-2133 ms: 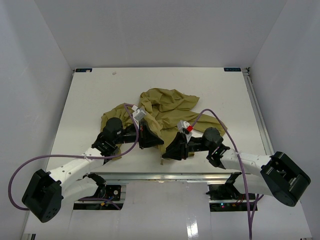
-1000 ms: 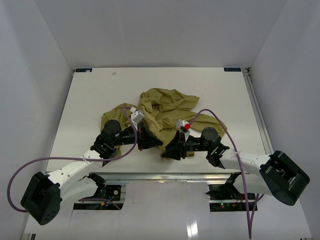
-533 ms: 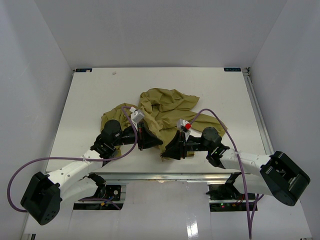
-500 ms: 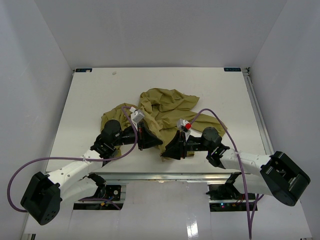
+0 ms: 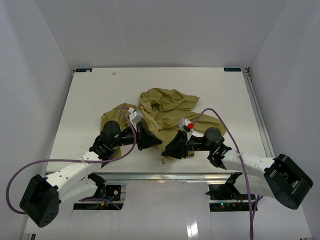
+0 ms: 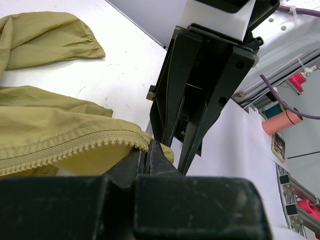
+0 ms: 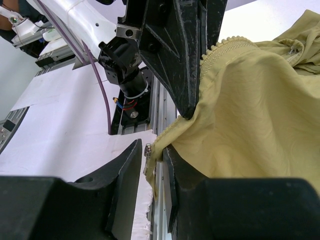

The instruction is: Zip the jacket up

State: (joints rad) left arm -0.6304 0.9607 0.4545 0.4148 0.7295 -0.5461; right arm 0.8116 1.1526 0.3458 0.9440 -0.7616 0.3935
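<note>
The olive jacket (image 5: 165, 112) lies crumpled in the middle of the white table (image 5: 90, 95). My left gripper (image 5: 158, 142) is at its near edge, shut on the toothed zipper edge (image 6: 75, 145) close to its end; the jaws meet there in the left wrist view (image 6: 148, 150). My right gripper (image 5: 165, 149) faces it, tip to tip. In the right wrist view its jaws (image 7: 153, 159) stand slightly apart, with the same zipper edge's end and a small metal piece (image 7: 148, 151) hanging between them, against the right finger. The rest of the zipper is hidden in folds.
The table's near edge with a metal rail (image 5: 165, 176) runs just below both grippers. White enclosure walls stand at left, right and back. A sleeve cuff (image 6: 75, 40) lies on the table beyond the left gripper. Purple cables (image 5: 215, 117) loop from both arms.
</note>
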